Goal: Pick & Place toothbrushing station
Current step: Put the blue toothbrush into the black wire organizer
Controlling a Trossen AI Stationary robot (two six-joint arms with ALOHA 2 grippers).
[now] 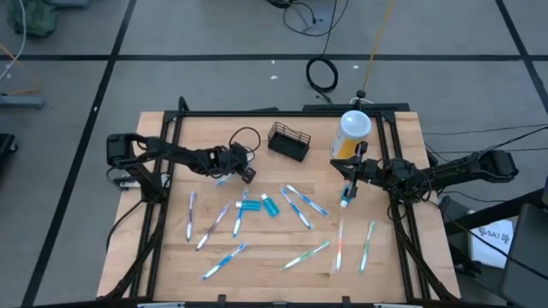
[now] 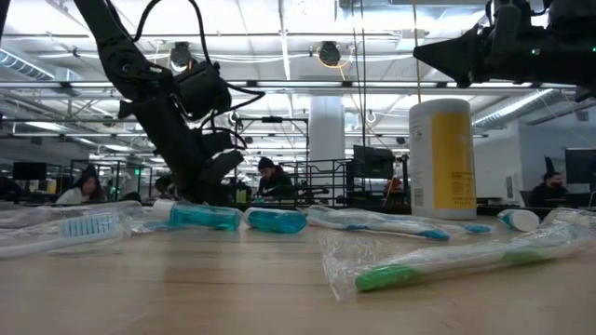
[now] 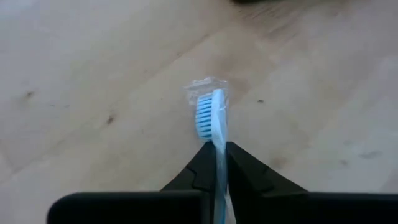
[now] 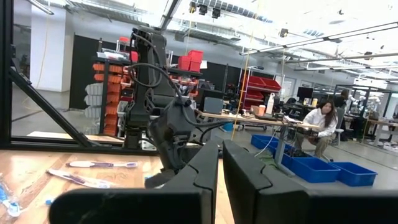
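Left wrist view: left claw (image 3: 216, 163) pinches a wrapped blue toothbrush (image 3: 211, 115); right claw (image 4: 221, 163) closed, empty.

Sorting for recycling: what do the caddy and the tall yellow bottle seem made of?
The caddy looks like thin metal wire with a matte black coat: its open grid shows the table through. The yellow bottle looks like smooth opaque plastic with a white lid, though that is a guess from its sheen.

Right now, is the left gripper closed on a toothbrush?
Yes: in the left wrist view the left gripper pinches the handle of a wrapped blue toothbrush, its head sticking out past the fingers.
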